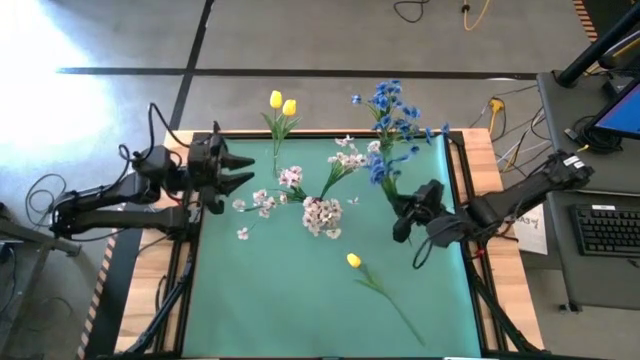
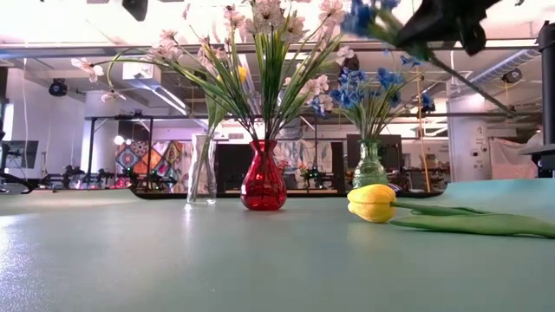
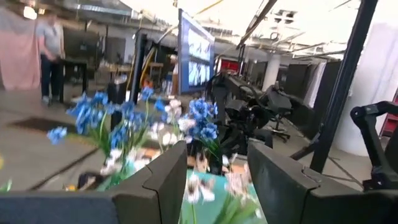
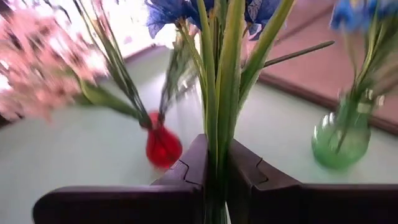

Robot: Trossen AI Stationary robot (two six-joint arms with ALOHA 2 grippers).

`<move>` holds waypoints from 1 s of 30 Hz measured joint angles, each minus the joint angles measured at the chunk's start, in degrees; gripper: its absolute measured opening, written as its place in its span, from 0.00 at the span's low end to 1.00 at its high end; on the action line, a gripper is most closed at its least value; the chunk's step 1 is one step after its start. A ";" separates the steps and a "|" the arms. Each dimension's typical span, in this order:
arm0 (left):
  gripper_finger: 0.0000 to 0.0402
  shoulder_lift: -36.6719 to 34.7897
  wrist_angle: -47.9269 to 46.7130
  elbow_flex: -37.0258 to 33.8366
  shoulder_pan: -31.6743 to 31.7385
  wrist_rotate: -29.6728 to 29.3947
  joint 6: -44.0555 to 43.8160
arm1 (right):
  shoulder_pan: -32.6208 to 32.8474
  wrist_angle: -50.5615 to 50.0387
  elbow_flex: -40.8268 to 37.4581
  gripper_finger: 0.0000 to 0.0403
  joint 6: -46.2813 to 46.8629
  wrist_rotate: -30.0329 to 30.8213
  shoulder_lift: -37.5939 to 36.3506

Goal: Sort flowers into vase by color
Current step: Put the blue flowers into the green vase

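Closest to the low camera: yellow tulip lying flat on the green counter, stem trailing off right, well apart from the vases. Farther back, three vases in a row: clear vase on the left with two yellow tulips, red vase in the middle stuffed with pinkish-white blossoms, green vase on the right with blue flowers. Right end effector clenched on a blue flower spray, stems pinched between the fingers, held up in the air over the right side of the counter, near the green vase but not in it. Left end effector moving at the far left edge, fingers spread, gripping nothing. Person standing way off in the room beyond.
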 joint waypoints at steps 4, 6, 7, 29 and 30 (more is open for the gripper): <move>0.39 5.09 2.30 4.00 -0.26 0.02 3.73 | 0.18 8.03 0.67 0.06 -10.60 0.88 -2.70; 0.39 7.77 1.59 7.55 -0.37 0.06 4.95 | 0.20 11.87 1.35 0.06 -15.84 0.81 -3.50; 0.39 9.12 1.00 9.36 -0.63 0.06 5.64 | 0.20 13.73 1.73 0.06 -18.40 0.75 -3.78; 0.39 31.95 11.77 17.17 -20.91 -6.95 14.98 | 6.50 35.03 10.60 0.06 -51.38 -15.20 -4.08; 0.39 32.72 13.01 17.17 -21.19 -6.98 14.95 | 6.61 36.70 10.56 0.06 -52.50 -17.32 -4.04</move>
